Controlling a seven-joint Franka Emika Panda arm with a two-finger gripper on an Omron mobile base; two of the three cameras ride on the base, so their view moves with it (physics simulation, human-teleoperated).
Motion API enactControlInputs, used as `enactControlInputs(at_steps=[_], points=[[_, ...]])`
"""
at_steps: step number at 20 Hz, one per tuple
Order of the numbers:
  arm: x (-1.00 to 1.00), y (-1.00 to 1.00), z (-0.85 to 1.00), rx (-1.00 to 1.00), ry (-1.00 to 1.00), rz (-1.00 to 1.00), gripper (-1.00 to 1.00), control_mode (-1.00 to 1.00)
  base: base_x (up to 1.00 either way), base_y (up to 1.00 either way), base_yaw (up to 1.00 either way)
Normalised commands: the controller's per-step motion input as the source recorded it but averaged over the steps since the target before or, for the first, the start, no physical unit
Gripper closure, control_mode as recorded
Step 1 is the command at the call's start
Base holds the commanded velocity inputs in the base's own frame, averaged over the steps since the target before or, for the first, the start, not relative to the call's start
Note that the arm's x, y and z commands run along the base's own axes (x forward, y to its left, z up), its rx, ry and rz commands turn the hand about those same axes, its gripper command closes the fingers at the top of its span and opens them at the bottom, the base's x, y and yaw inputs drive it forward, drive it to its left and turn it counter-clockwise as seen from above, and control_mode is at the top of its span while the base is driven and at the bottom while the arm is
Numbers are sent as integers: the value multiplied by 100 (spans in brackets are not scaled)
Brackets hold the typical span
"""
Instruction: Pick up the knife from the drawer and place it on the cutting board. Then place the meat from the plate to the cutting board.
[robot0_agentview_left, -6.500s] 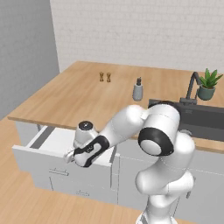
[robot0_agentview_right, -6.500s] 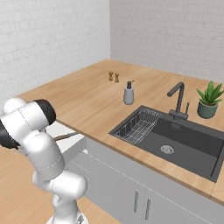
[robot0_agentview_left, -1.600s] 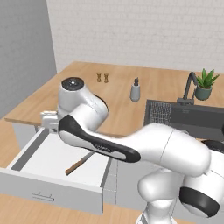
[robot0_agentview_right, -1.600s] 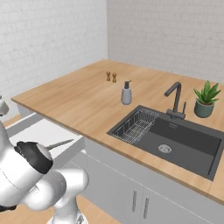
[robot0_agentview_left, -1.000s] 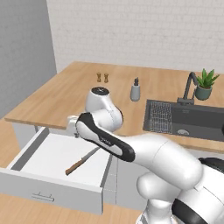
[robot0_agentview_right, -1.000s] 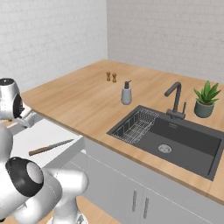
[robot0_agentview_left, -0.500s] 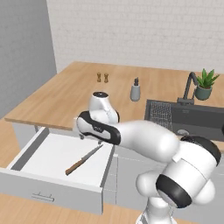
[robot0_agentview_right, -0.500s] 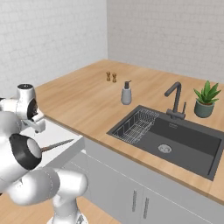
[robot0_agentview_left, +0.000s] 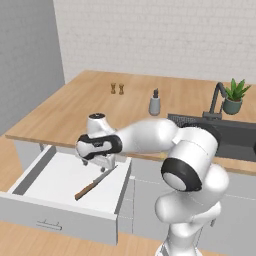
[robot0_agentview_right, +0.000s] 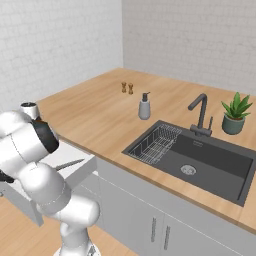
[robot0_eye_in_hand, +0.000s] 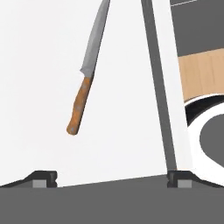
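White drawer (robot0_agentview_left: 55, 175) with grey pull, knife (robot0_agentview_left: 95, 183) with grey steel blade and mottled brown wooden handle, light wood-grain counter (robot0_agentview_left: 90, 107), dark grey sink (robot0_agentview_right: 200, 155), grey soap bottle (robot0_agentview_right: 144, 107), green plant (robot0_agentview_right: 235, 112) in grey pot, white brick wall (robot0_agentview_left: 150, 35)

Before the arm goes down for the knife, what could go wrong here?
1. The knife lies flat on the drawer floor, so the open fingers may slide over the thin handle rather than catch it.
2. In the hand view the handle sits off to one side between the fingers; closing there may push the knife away.
3. The blade tip lies near the drawer's side wall, so the fingers might strike that wall.
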Motion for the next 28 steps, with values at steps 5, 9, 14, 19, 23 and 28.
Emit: enactControlInputs(at_steps=[5, 9, 14, 19, 23, 28], points=[[9, 29, -49, -1, 0, -3, -100, -100, 0, 0, 0], [15, 31, -47, -3, 0, 0, -100, -100, 0, 0, 0], [9, 2, -55, 0, 0, 0, -100, -100, 0, 0, 0], [6, 6, -40, 0, 0, 0, -100, -100, 0, 0, 0], [26, 22, -22, -1, 0, -2, -100, -100, 0, 0, 0], [32, 3, -27, 0, 0, -1, -100, -100, 0, 0, 0]])
